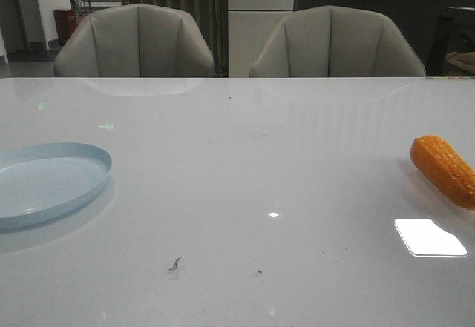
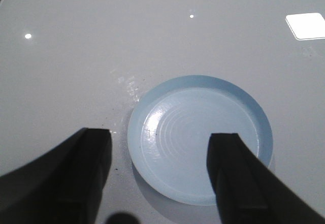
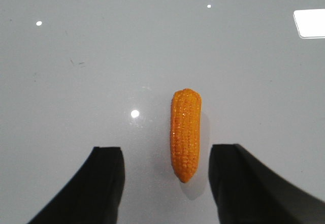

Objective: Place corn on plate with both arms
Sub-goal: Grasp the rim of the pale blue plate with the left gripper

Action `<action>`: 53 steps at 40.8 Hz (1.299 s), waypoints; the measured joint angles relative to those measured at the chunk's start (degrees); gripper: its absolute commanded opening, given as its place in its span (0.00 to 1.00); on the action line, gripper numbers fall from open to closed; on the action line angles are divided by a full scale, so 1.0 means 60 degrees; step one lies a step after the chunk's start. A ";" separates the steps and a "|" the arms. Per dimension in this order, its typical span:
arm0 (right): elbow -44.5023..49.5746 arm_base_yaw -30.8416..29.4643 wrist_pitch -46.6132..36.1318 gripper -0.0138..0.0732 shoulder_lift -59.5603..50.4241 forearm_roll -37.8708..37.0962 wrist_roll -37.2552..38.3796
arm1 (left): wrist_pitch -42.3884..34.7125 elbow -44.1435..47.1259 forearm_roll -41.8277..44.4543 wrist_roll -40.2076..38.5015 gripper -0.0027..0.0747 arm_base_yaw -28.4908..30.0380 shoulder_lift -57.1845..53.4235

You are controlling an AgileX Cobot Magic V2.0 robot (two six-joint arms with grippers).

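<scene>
The corn (image 1: 445,170), an orange toy cob with rows of bumpy kernels, lies flat on the white glossy tabletop (image 1: 245,193) at the far right edge of the front view, its length running diagonally and partly cut off by the frame. In the right wrist view the corn (image 3: 185,134) lies between the two black fingers (image 3: 101,188) of the right end effector (image 3: 165,183), which hangs above it released, jaws spread wide, touching nothing; the cob sits closer to one finger than the other.

The plate (image 1: 46,182), round, shallow and pale blue with a low rim, rests on the tabletop at the left edge, well apart from the corn. In the left wrist view the plate (image 2: 198,137) shows faint concentric rings on its surface, and the left end effector (image 2: 160,176) hovers over it, also released, one finger (image 2: 238,178) in front of the plate's edge, the other off to its side over bare tabletop.

Beyond the far edge stand two grey upholstered chairs (image 1: 137,41). A bright rectangular light reflection (image 1: 429,238) shines on the tabletop just nearer than the corn.
</scene>
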 measured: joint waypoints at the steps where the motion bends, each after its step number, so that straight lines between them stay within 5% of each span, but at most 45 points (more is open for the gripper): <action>1: 0.0000 0.0000 0.0000 0.73 0.0055 0.0000 0.0000 | 0.0000 -0.0048 -0.0060 -0.0048 0.67 0.0066 0.0118; 10: 0.0000 0.0000 0.0000 0.73 0.0448 0.0000 0.0000 | 0.0164 -0.1073 -0.0373 -0.0271 0.67 0.0763 0.1498; 31: 0.0000 0.0017 0.0000 0.73 0.0533 0.0000 0.0008 | 0.2713 -0.4617 -0.0446 -0.0286 0.67 0.1223 0.6775; 53: 0.0000 0.0017 0.0000 0.73 0.0533 0.0000 0.0023 | 0.2700 -0.5376 -0.0446 -0.0286 0.67 0.1223 0.9120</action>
